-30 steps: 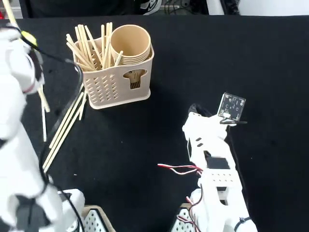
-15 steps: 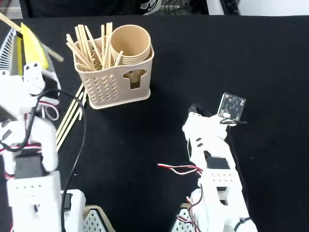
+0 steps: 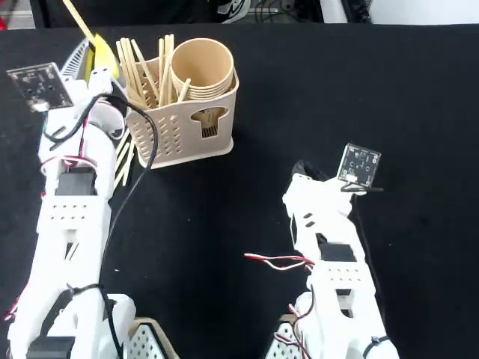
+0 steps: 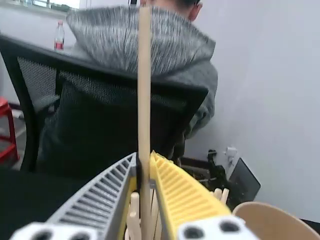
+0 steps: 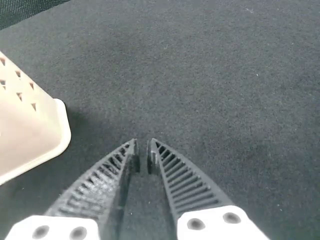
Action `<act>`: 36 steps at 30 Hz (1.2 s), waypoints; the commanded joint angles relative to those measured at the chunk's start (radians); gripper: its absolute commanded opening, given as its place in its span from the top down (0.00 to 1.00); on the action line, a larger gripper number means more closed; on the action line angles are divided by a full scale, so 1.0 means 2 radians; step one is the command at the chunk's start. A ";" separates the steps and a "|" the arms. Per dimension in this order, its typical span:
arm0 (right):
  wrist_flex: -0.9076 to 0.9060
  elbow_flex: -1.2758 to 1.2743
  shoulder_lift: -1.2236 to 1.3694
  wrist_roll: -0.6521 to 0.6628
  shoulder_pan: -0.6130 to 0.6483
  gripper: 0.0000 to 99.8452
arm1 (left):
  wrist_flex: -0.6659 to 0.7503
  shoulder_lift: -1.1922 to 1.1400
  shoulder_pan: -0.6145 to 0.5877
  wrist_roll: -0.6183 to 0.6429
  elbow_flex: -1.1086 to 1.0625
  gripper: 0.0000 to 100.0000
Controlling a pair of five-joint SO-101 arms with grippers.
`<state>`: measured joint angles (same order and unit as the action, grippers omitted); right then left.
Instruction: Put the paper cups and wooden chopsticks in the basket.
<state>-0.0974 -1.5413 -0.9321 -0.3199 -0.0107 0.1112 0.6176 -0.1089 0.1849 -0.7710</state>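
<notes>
The beige perforated basket (image 3: 187,127) stands at the back left of the black table. Stacked paper cups (image 3: 202,66) and several wooden chopsticks (image 3: 138,71) stand inside it. My left gripper (image 3: 88,46) is just beside the basket's left rim, shut on one chopstick (image 3: 76,16) that sticks up and away from it. In the left wrist view that chopstick (image 4: 144,95) is pinched upright between the grey and yellow fingers, with a cup rim (image 4: 267,220) below. A few chopsticks (image 3: 122,163) lie on the table under the left arm. My right gripper (image 5: 142,156) is shut on nothing, hovering over the cloth.
The right arm (image 3: 329,232) rests at centre right, its gripper (image 3: 301,169) well to the right of the basket. A basket corner (image 5: 30,130) shows in the right wrist view. A chair with a person stands behind the table.
The left arm has swung from the table's left edge to the basket, carrying the chopstick over beside the rim. The right arm has not moved.
</notes>
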 commanded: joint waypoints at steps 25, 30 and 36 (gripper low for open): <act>0.012 0.001 -0.001 0.005 0.005 0.95 | -0.549 0.013 -0.166 -0.086 0.248 0.81; 0.012 0.001 -0.001 0.005 0.005 0.95 | -0.568 -0.130 -0.204 -0.131 0.291 0.81; 0.012 0.001 -0.001 0.005 0.006 0.95 | -0.552 -0.339 -0.206 -0.203 0.365 0.81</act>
<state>-0.0974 -1.5413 -0.9321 -0.3199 -0.0107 -1.0165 0.1788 -0.5079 -0.1312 -0.1849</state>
